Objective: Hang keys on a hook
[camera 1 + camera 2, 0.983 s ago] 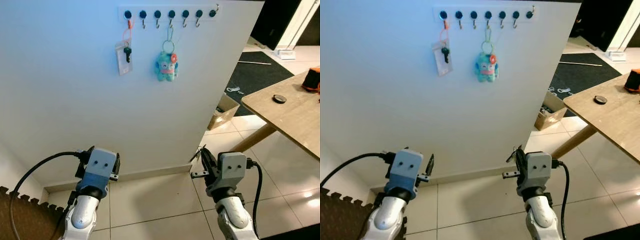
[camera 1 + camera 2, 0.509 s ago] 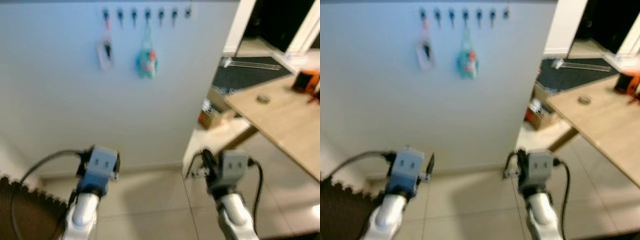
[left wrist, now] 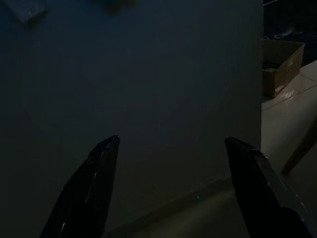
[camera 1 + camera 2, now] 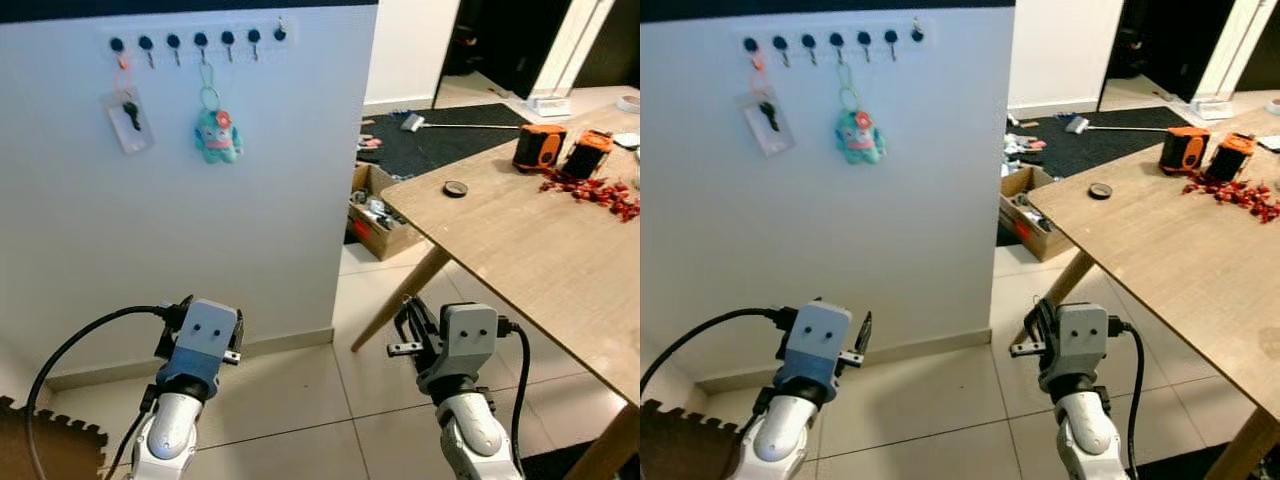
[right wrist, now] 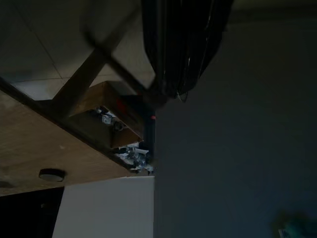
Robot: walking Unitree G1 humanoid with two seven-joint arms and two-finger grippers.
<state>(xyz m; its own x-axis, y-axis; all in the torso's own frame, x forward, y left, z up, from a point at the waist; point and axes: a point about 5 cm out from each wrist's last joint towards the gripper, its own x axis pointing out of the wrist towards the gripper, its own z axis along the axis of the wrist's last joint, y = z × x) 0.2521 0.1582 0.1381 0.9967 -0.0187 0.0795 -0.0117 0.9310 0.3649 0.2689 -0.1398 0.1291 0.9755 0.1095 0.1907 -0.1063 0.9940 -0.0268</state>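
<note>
On my far left a white wall (image 4: pixel 200 220) carries a rack of hooks (image 4: pixel 198 40) near its top. From the leftmost hook of that rack hangs a small black key with a clear tag (image 4: pixel 126 117) on an orange loop, and a little further along a teal plush keychain (image 4: pixel 219 134) dangles from its ring, both flat against the wall and apart from each other. The hooks to the right of the plush are bare.

Low in front of me I see my left gripper (image 3: pixel 168 193) held near the floor, facing the wall; through its wrist camera the two black fingers stand wide apart with nothing between them.

My right gripper (image 4: pixel 408 330) sits at about the same height, just beside the wall's end. Its fingers are pressed together in the dark wrist view, and something thin and wiry shows at their tips, but I cannot tell what it is.

Past the wall's edge a cardboard box (image 4: pixel 380 210) of odds and ends rests on the tiled floor. Further right a wooden table (image 4: pixel 520 250) holds a small dark disc (image 4: pixel 455 188), two orange-and-black tools (image 4: pixel 558 150) and a scatter of red bits (image 4: pixel 600 190).
</note>
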